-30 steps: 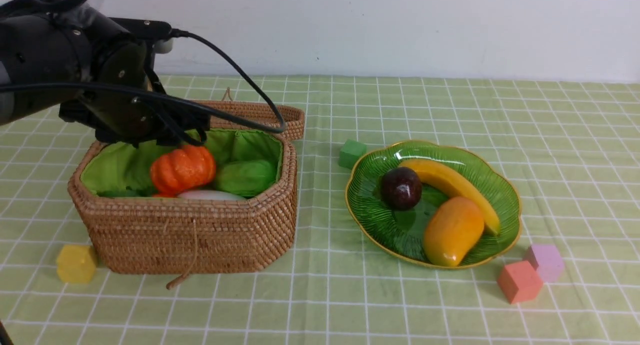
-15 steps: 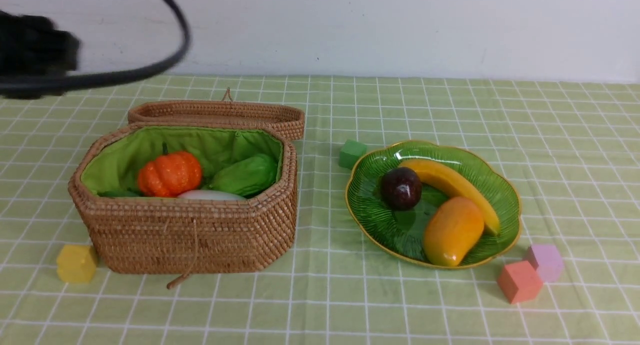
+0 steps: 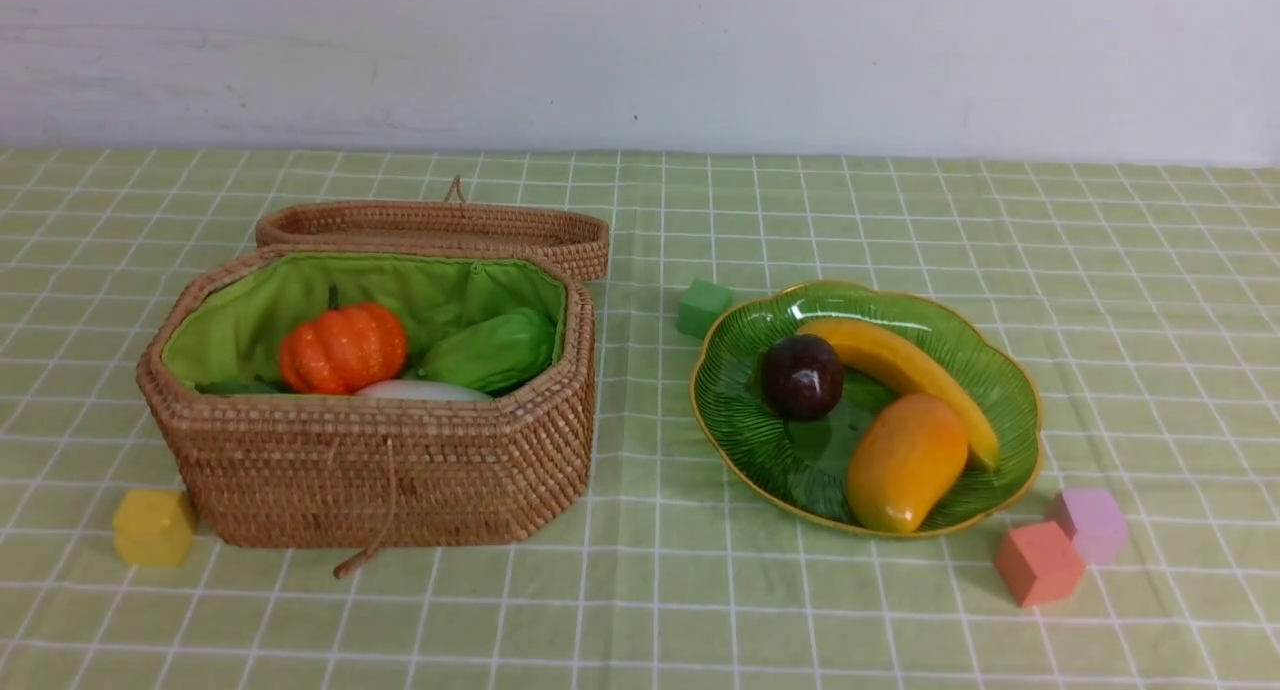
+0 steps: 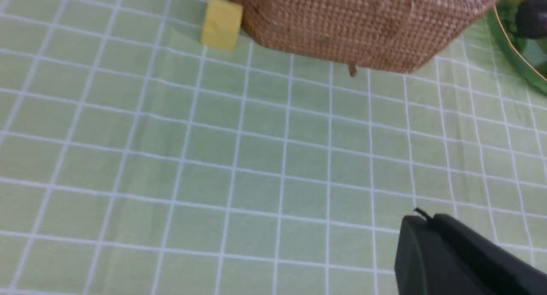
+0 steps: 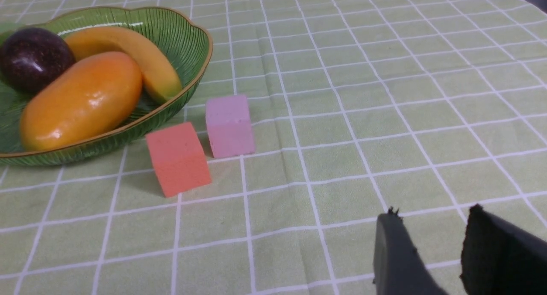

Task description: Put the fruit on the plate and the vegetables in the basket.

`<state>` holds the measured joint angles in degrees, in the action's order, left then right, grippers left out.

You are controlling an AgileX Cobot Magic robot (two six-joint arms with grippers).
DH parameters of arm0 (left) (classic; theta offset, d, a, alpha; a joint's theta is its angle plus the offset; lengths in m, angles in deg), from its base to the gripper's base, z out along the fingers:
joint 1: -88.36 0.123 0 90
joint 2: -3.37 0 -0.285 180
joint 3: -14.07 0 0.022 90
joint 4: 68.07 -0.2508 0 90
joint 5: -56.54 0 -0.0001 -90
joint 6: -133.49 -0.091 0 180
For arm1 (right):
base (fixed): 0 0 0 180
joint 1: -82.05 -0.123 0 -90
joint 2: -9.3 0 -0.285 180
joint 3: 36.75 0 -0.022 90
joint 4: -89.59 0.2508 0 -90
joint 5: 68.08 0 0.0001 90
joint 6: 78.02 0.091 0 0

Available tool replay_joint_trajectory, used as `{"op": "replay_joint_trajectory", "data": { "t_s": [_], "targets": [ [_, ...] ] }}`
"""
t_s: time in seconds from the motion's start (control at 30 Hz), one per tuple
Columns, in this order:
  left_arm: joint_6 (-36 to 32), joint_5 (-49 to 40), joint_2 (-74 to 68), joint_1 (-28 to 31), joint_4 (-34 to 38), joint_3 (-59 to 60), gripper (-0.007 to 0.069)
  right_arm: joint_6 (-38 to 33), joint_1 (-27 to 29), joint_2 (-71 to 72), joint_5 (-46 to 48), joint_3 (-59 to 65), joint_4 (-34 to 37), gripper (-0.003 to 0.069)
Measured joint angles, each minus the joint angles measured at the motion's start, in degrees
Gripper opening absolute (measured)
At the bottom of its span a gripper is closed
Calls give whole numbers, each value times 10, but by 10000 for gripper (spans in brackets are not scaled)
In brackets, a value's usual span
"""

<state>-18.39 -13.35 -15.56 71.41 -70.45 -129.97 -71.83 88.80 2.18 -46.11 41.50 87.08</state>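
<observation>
My right end effector (image 5: pixel 427 248), parted and empty, hovers over tabletop (image 5: pixel 384 94); left indeterminate. Fruit (image 3: pixel 905 460) on plate (image 3: pixel 1015 390), vegetables (image 3: pixel 343 347) in basket (image 3: pixel 380 470): probably light, rigid, slick; grip mid-body

Left arm gone from over the basket (image 3: pixel 380 470); pumpkin (image 3: pixel 342 348) now lower inside.

The front view looks forward and slightly down across the checked surface (image 3: pixel 780 610) to the wall, taking in both the wicker basket (image 3: pixel 400 470) and the green glass plate (image 3: pixel 740 440). The left wrist view sits low and close over the cloth, sharing the basket's wall (image 4: pixel 363 25) and the yellow cube (image 4: pixel 221 23). The right wrist view, also low, shares the plate (image 5: pixel 183 42) and the pink cube (image 5: pixel 228 125).
</observation>
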Motion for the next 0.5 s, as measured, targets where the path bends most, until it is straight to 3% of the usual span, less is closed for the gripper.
{"op": "replay_joint_trajectory", "data": {
  "t_s": [0.23,0.5],
  "targets": [
    [1,107,104,0,20,25,-13,0,0,0,0,0,0,240],
    [2,97,115,0,24,26,-13,0,0,0,0,0,0,240]
  ]
}}
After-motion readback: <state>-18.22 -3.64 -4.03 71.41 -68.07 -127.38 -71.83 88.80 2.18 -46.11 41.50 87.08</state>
